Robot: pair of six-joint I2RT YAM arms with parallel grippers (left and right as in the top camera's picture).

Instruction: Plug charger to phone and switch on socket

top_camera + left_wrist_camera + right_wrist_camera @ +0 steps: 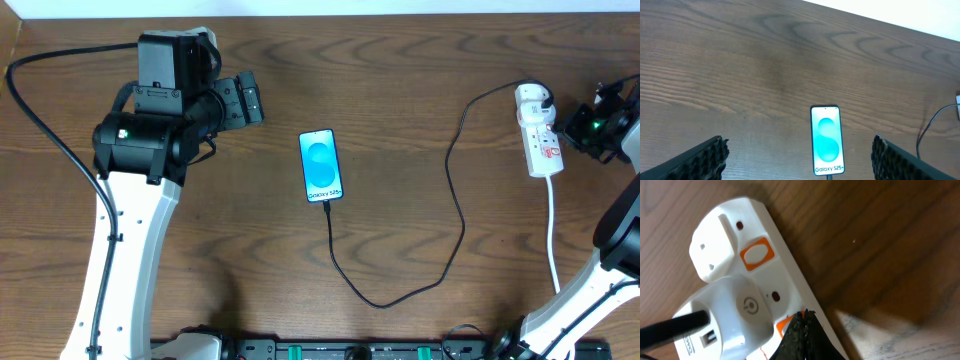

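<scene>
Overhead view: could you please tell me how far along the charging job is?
Done, it seems: the charger's connector meets the phone's bottom edge. In hand: the right gripper, shut, has its tip at the socket's orange switch beside the plug. Left: flipping the switch on; I cannot tell its state. The left gripper hangs open, off the phone.

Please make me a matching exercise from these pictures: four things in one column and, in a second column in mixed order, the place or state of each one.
Things:
1. phone
2. charger
3. socket
4. left gripper

Place or state:
a. white, near the table's right edge
b. open, to the left of the phone
c. black, looping over the wood from phone to socket
d. flat in the middle of the table, screen light blue

Pairs: 1-d, 2-c, 3-a, 4-b.
</scene>
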